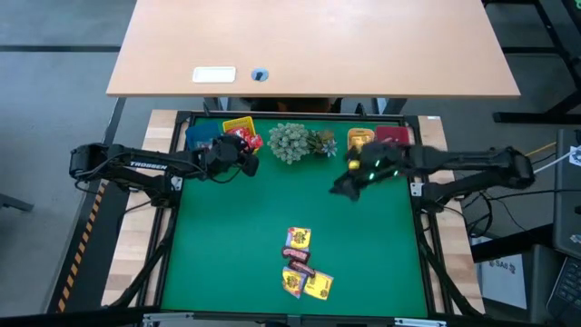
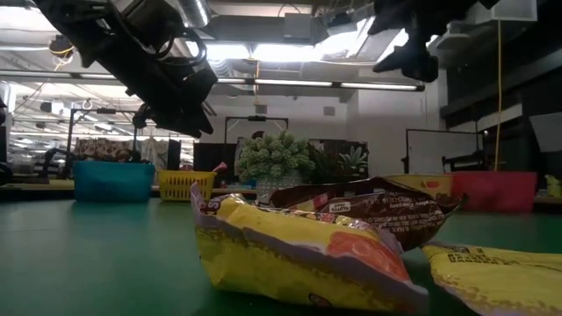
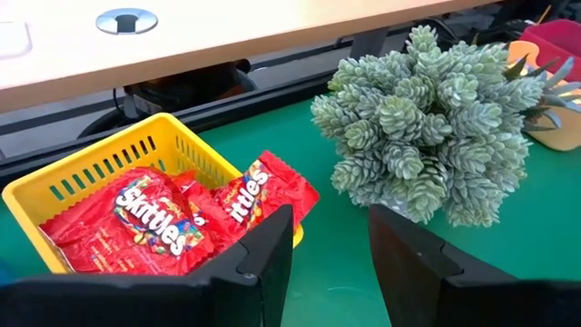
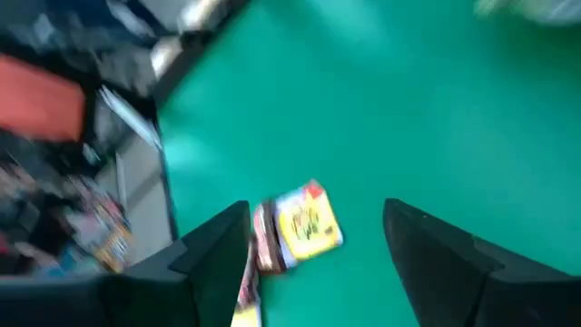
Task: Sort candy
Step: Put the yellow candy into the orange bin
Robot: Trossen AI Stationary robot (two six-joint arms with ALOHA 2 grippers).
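Note:
A pile of candy (image 1: 301,265) lies on the green mat near the front edge: yellow packets (image 2: 299,254) and dark brown-red bars (image 2: 378,211). Red packets (image 3: 154,222) fill the yellow bin (image 1: 238,127); one (image 3: 268,195) hangs over its rim. My left gripper (image 3: 331,227) is open and empty, above the mat between the yellow bin and the plant; it also shows in the high view (image 1: 241,162). My right gripper (image 4: 316,207) is open and empty, raised over the mat right of centre (image 1: 345,186), with the candy pile (image 4: 295,227) below it.
Blue (image 1: 198,136), orange (image 1: 360,138) and red (image 1: 392,136) bins stand along the mat's far edge with the grey-green plant cluster (image 1: 295,141) between them. A wooden table (image 1: 309,45) stands beyond. Bare green mat (image 1: 236,236) lies between the bins and the pile.

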